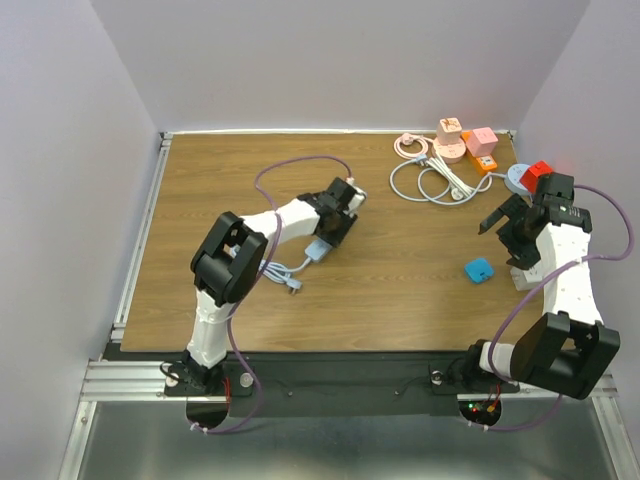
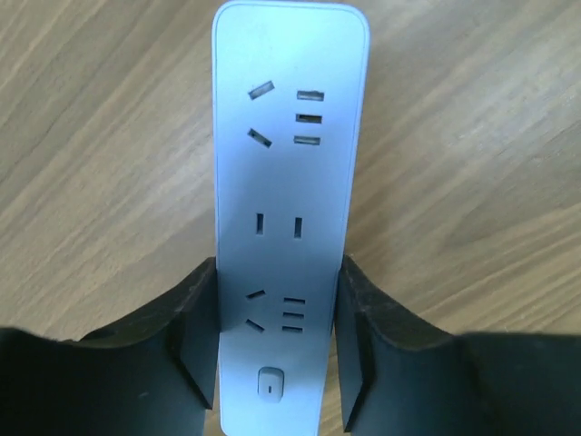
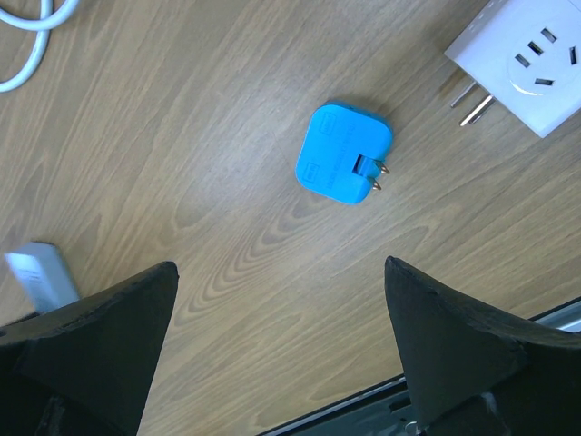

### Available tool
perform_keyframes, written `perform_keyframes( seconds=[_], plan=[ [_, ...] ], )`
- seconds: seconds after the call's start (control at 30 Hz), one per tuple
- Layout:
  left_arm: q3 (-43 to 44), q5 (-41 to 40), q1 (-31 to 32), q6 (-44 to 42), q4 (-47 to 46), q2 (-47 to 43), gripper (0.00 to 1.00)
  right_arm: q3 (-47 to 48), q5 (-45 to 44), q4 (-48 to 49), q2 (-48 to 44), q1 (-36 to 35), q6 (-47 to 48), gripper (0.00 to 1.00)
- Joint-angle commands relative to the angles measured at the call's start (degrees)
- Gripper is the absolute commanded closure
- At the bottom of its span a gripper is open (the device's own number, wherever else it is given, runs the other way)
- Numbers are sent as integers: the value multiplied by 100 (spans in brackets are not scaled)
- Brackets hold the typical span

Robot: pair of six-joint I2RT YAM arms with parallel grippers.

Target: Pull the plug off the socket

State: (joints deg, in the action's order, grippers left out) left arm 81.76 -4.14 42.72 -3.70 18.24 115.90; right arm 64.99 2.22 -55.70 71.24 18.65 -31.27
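While the power strip (image 2: 289, 200) is clamped between the left gripper's (image 2: 277, 304) 2 fingers (image 2: 192, 331), the blue plug (image 3: 340, 154) is seen lying free on the table (image 3: 182, 136) beneath the wide-open, empty right gripper (image 3: 280, 272).

We are looking at a pale blue-grey power strip (image 2: 290, 182) with dark slots, lying on a brown wood-grain table (image 2: 472, 182). We are also seeing a bright blue plug (image 3: 340, 152) and a white adapter (image 3: 522, 59).

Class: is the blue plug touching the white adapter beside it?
Apart. The right wrist view shows bare wood between the blue plug and the white adapter.
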Motion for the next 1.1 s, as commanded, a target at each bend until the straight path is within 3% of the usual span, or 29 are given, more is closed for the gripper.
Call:
perform_keyframes(
  seconds=[0.0,0.03,0.23,0.37,0.47,0.5,0.7,0.9,0.93,0.97,1.07],
  plan=[
    [812,-964,-1201,570,425,319,100,251,191,112,100,-46,68,0],
    [816,-1053,-1205,642,470,354,100,251,200,112,118,-55,68,0],
    [2431,-1545,-3011,1221,812,1057,100,304,419,244,267,-116,129,0],
    [3361,-1660,-3708,1565,1242,1575,100,295,604,393,320,-134,147,0],
    [3532,-1652,-4218,1618,1270,1726,100,251,709,516,346,-134,138,0],
    [3410,-1382,-4663,1679,1104,1656,100,207,771,577,355,-143,130,0],
    [3128,-1545,-5107,1101,945,1735,100,102,851,675,434,-230,156,0],
    [3268,-1642,-5300,1170,953,1717,100,145,903,789,672,-371,200,0],
    [3268,-1642,-5326,1205,962,1691,94,163,886,789,663,-389,226,0],
    [3268,-1634,-5361,1301,988,1665,73,189,851,806,663,-398,226,0],
    [3294,-1432,-5362,1451,1032,1489,44,259,815,798,680,-415,244,0]
  ],
)
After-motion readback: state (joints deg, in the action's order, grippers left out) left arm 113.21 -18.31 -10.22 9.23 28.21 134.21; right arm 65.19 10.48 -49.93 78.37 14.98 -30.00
